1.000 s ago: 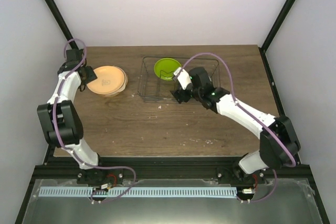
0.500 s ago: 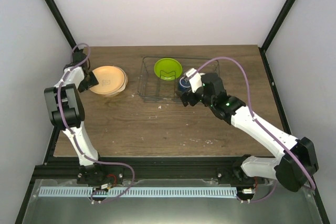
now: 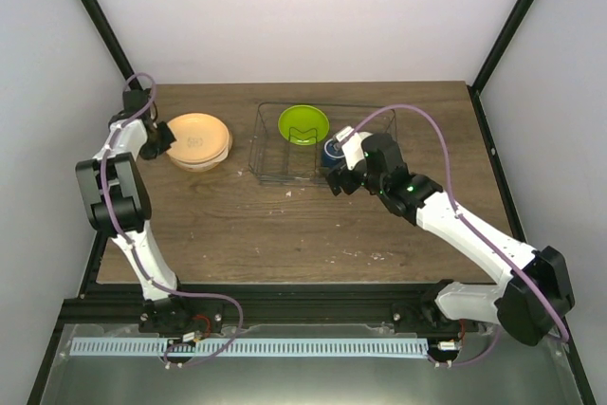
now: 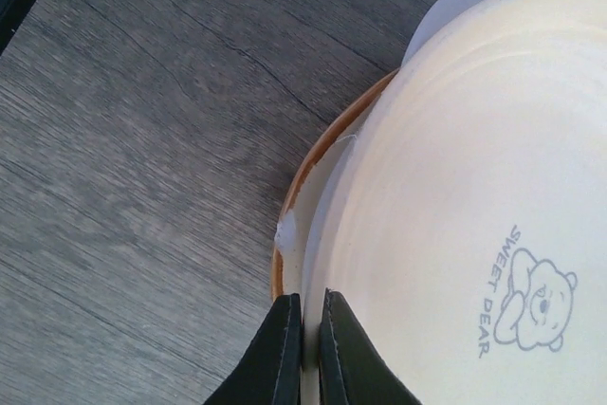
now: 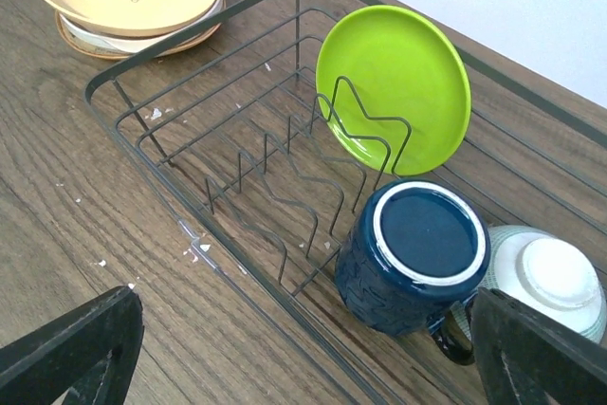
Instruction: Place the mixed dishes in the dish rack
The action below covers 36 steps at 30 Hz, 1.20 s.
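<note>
Inside the dish rack sit lime-green plate, mug and bowl; left gripper pinches the cream plate atop the peach-orange plate, right gripper spread empty.

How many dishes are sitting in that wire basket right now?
3. A lime-green plate stands upright in the dividers of the dish rack; a dark blue mug sits bottom-up beside it; a pale bowl lies upside down next to the mug. Part of the rack is out of sight.
</note>
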Tool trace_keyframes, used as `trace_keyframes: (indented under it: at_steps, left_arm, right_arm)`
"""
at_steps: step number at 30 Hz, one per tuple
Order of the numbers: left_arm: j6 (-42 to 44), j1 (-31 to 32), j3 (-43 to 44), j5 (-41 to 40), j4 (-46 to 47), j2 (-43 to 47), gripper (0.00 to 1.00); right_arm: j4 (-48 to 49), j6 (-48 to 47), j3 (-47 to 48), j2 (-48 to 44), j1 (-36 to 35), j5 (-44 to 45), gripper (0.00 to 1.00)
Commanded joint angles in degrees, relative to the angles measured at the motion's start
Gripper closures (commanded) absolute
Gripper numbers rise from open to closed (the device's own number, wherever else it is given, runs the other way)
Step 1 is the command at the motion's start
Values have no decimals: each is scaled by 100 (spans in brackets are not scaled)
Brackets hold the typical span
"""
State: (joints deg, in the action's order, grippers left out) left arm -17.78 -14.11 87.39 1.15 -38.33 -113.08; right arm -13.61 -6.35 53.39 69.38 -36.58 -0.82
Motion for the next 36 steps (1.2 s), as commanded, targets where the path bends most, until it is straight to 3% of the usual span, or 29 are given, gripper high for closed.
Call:
trace_keyframes:
  at_steps: [1,8,15,23,36]
  left_arm:
    - [6,-135,-203,159,-99,377,100]
    - [-317,-263,-1175,1505,742,1604,100]
    - [-801,-213,-2661,2617,2303,3290,100]
    - [-534,700,-3897,2246,2692,5108,100]
    - [-501,1233,-4648,2090,2684,6536,100]
  right_arm:
    - [118,220,-54,100,-56,-159,4]
    - [992,870,-272,109,-43,-974,6]
    - [879,1538,479,648,-34,-2058,2]
    - [528,2094,1521,1283,-16,-2812,0]
    - [388,2594,2208,1792,-26,-2968,0]
